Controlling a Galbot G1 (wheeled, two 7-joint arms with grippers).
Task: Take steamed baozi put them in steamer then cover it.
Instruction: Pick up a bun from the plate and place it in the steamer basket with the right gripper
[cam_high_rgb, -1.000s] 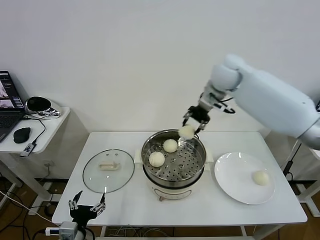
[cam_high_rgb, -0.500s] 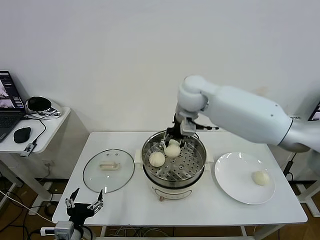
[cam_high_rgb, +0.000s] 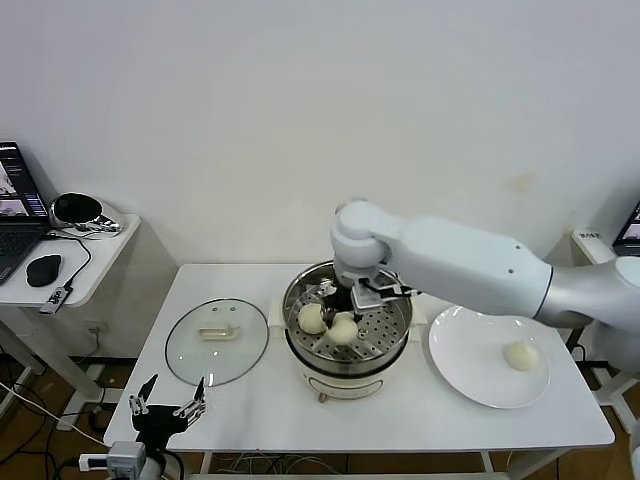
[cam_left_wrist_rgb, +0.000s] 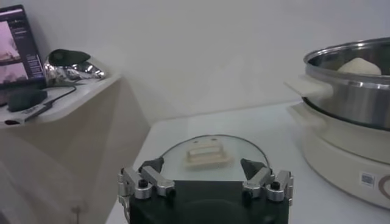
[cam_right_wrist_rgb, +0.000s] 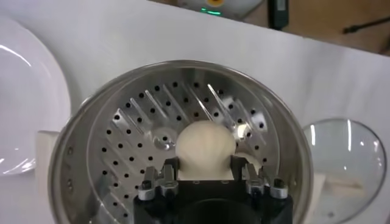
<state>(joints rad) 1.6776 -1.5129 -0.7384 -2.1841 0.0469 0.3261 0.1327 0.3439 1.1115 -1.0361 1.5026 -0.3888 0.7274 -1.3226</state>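
Left claw (cam_high_rgb: 168, 410): parked well above the near left edge of the white surface (cam_high_rgb: 240, 400), fingers spread wide, holding nothing; in its wrist view it faces the lid.
Cover: round clear glass lid with metal rim and flat cream-white handle (cam_high_rgb: 217, 342), lying flat on the surface, just left of the pot, not yet fitted. Judged rigid, breakable and somewhat heavy; the central handle is the sound place to take hold.
Steamer: round shiny stainless-steel pot with perforated tray on a white electric base (cam_high_rgb: 347, 345), centre of the surface, open.
Right claw (cam_high_rgb: 340, 312): down inside the pot, pinching a small round cream-white dough bun (cam_right_wrist_rgb: 205, 146) by its two sides, low over the tray.
Bun handling: judged light, soft and easily dented, skin smooth; a gentle hold across the widest part suits it.
Plate: flat round white plate (cam_high_rgb: 470, 385), right of the pot, carrying one remaining bun (cam_high_rgb: 520, 355).
Count, buns: three visible for certain; two in the pot, the held one and a loose one (cam_high_rgb: 311, 318) beside it, one on the plate. A further one behind the arm cannot be ruled out.
Count, others: one lid, one pot, one plate.
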